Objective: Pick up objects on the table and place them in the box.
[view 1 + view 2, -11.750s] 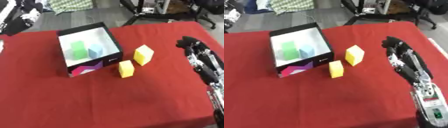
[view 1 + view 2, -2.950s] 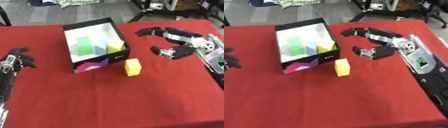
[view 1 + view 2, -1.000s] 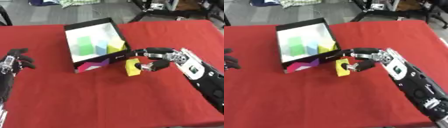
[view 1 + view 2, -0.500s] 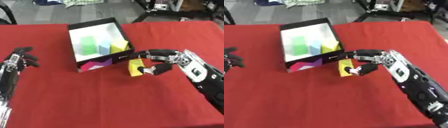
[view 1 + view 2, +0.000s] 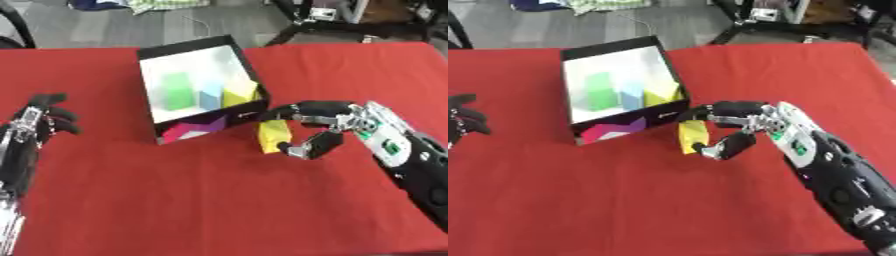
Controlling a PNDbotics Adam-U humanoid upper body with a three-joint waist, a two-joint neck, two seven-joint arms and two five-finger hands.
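A table [image 5: 175, 200] covered in plain red cloth fills most of both views, its far edge running straight across near the top. Beyond that edge lies a grey floor [image 5: 105, 30]. At the top, left of centre, a crumpled piece of green-and-white checked cloth [image 5: 162, 5] lies on the floor with something blue just beside it. To the right, black legs of a chair base [image 5: 350, 27] spread over the floor, and a brownish shape shows in the upper right corner. A dark curved bar [image 5: 17, 25] crosses the upper left corner. The light is even, without hard shadows on the red cloth.
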